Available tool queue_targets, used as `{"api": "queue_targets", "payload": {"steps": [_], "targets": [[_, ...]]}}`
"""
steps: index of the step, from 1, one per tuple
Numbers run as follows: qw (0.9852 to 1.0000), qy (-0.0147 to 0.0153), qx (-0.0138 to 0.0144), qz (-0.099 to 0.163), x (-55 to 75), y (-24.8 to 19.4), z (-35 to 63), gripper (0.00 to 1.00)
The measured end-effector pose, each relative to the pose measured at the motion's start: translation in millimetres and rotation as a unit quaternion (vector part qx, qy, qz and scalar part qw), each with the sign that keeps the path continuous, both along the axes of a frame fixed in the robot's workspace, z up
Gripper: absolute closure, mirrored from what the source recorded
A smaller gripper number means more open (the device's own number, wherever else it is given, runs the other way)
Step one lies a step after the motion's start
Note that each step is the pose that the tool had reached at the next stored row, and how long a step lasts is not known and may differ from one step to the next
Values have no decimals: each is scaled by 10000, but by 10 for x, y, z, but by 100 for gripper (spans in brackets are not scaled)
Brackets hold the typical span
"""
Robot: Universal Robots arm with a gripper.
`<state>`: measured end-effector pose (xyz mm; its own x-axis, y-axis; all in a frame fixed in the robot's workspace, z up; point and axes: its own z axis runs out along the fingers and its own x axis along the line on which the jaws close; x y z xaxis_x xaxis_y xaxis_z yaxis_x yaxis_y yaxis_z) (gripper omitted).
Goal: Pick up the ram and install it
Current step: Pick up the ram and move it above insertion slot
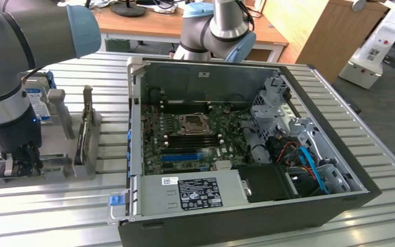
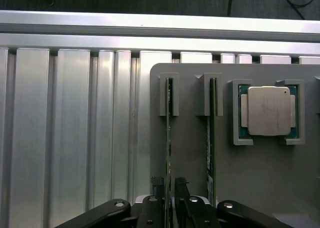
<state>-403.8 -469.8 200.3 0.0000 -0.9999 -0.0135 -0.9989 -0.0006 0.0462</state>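
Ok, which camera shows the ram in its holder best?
The wrist view: the ram stands edge-on in the grey holder, straddled by the open pincer, with a second stick alongside. The exterior view shows the sticks low in the holder, partly hidden by the pincer.
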Motion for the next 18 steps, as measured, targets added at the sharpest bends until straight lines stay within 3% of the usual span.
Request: {"api": "queue_targets", "payload": {"steps": [8, 12, 18], "targets": [[10000, 0, 0, 0, 1, 0, 0, 77], [10000, 0, 0, 1, 1, 0, 0, 88], [10000, 0, 0, 0, 1, 0, 0, 88]]}}
